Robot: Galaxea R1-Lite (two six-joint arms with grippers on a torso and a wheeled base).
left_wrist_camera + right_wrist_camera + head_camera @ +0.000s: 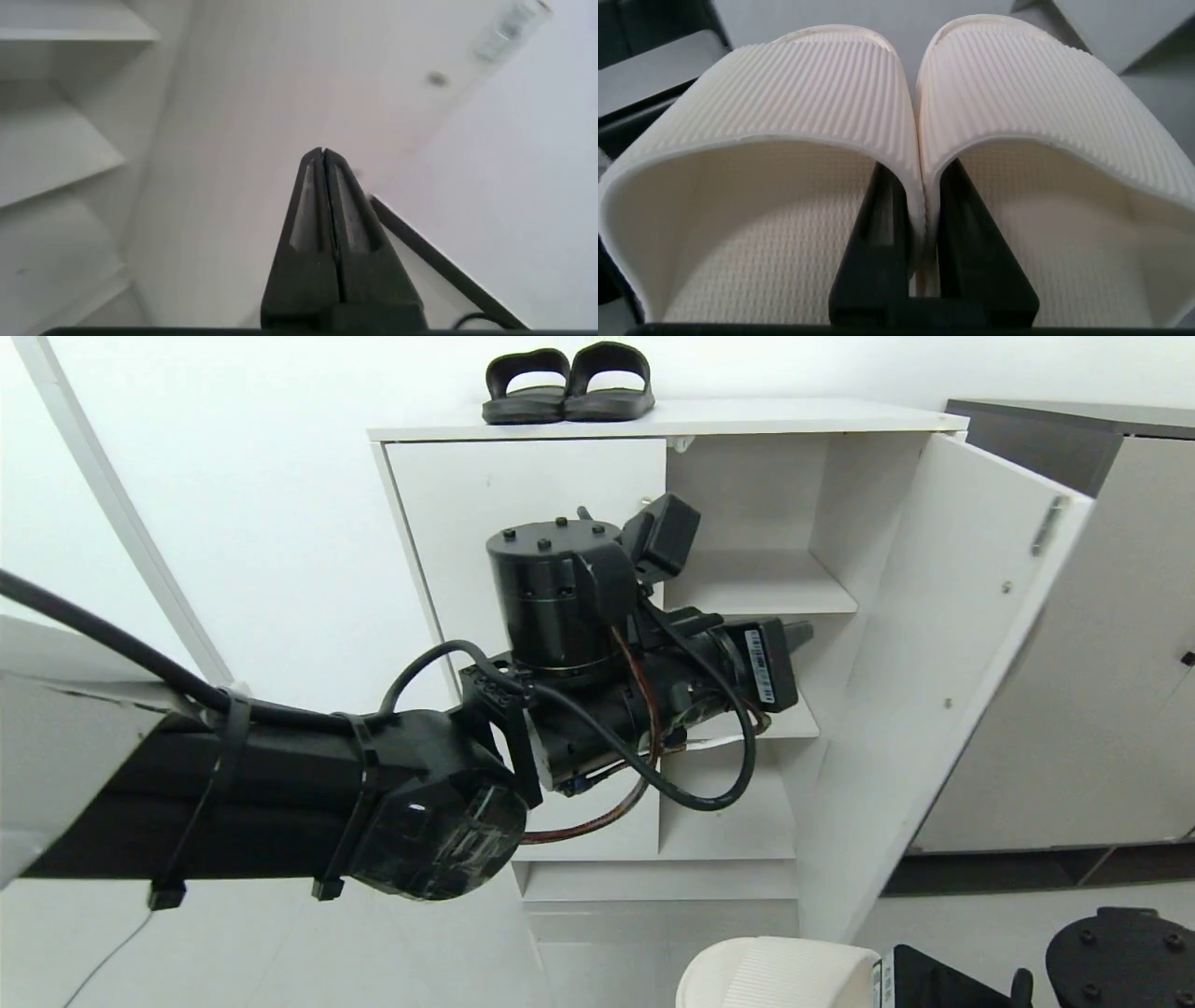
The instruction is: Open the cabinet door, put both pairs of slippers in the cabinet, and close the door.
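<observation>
At cabinet: left pincer pressed together, arm level | right pincer pinching cream slippers

Four slippers in all: two black slippers at the top centre of the head view, and two cream slippers side by side in the right wrist view. One white cabinet with two doors: one closed door and one open door. Two shelves inside. One grey cabinet at the right edge.

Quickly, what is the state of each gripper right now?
Left gripper: closed, holding nothing.
Right gripper: closed on the pair of cream slippers.
</observation>
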